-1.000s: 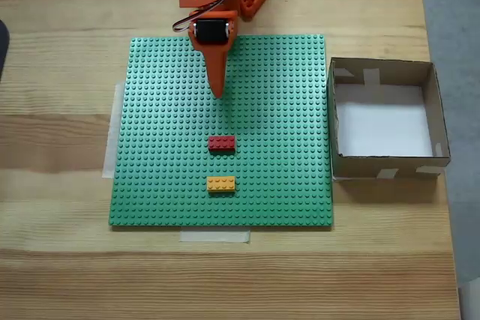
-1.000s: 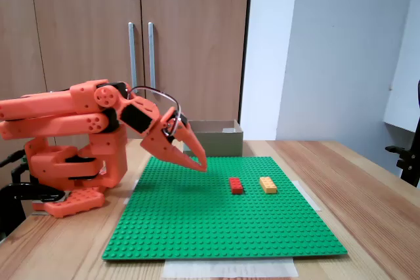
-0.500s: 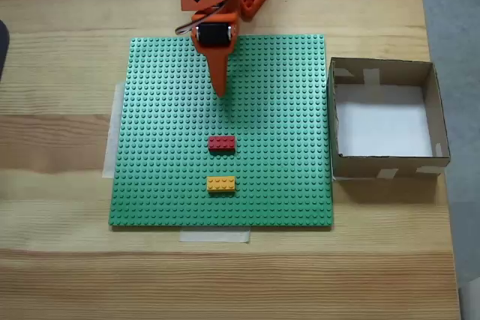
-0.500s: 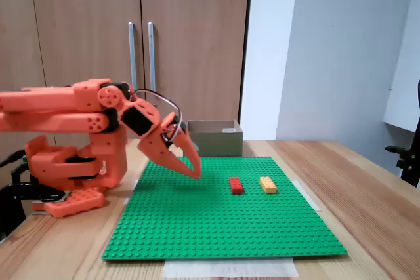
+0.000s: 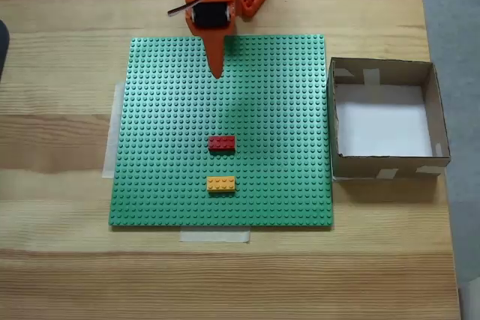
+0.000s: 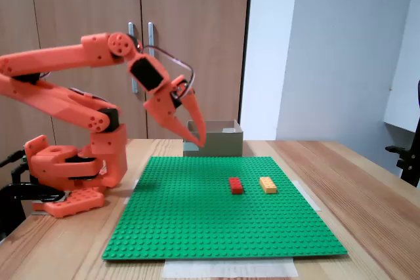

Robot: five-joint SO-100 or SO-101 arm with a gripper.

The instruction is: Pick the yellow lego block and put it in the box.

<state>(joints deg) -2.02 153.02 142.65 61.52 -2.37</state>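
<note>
small rectangular studded lego block [image 5: 220, 183]: yellow-orange
second studded brick [image 5: 221, 142]: red
studded baseplate [image 5: 165, 148]: green
square cardboard box [image 5: 382, 73]: brown, white floor
two-finger plastic gripper [image 5: 217, 73]: orange

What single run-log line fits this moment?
hand: raised, empty | yellow lego block: on baseplate, beside red brick | box: empty

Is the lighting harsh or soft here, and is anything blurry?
Soft and even: in the top-down fixed view the box casts a faint shadow on the table; in the side fixed view the tool and green baseplate look sharp, without glare.
</note>
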